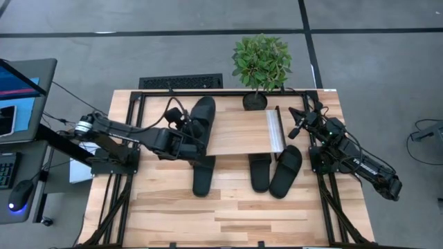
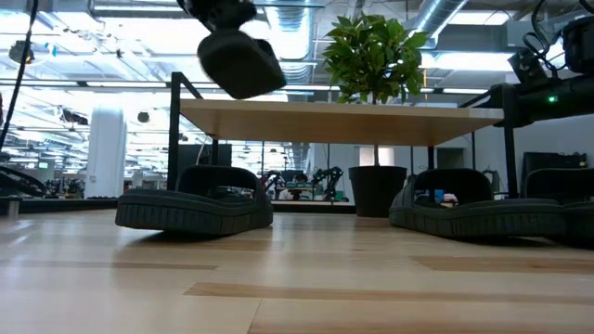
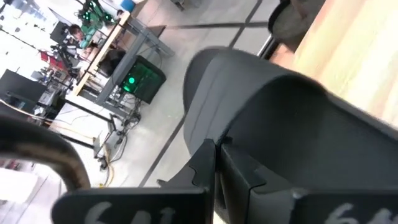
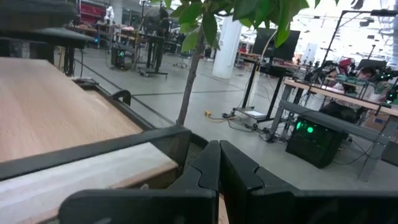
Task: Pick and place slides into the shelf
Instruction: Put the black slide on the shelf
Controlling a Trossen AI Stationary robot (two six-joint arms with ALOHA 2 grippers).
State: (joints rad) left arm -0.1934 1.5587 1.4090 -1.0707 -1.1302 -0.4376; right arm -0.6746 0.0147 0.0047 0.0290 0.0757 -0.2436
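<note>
Nearest the low camera, we see bare table [image 2: 297, 278] running up to the shelf [image 1: 239, 131], our landmark. Two slides lie partly under its near edge: one [image 1: 203, 173] toward its left end, one [image 1: 260, 171] [image 1: 287, 170] toward its right; a third lies uncovered just off its right front corner. Over the shelf's left end our left gripper [image 1: 185, 142] is clamped on the fourth slide [image 1: 202, 116], holding it above the board. Our right gripper [image 1: 302, 121] waits closed beside the shelf's pale right end. We judge we should level the slide, lower it fully onto the board clear of the edge, then release.
</note>
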